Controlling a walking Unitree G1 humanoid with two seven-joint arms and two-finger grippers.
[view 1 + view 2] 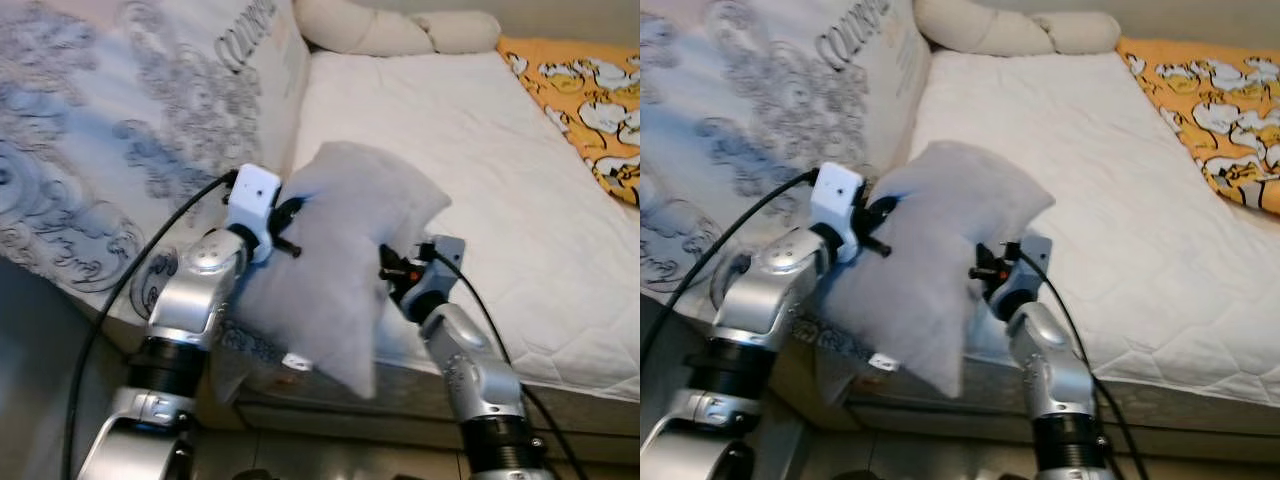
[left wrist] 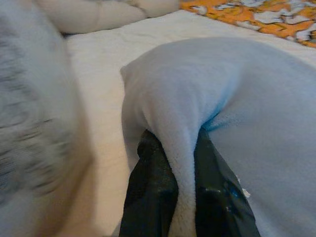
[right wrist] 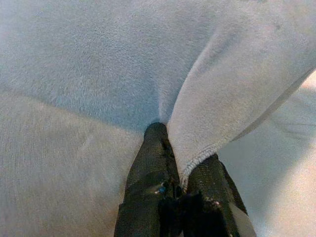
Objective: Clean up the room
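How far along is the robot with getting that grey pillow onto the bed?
Done: the grey pillow is lifted, pinched by the left gripper and the right gripper. In hand: it hangs above the near edge of the bed. Left: laying it on the mattress, perhaps by the cream pillows.

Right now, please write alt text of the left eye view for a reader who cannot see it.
Two silver arms hold a pale grey pillow above the near edge of a white mattress, the left gripper and the right gripper each pinching its fabric. Cream pillows lie at the head, an orange patterned blanket at the right.
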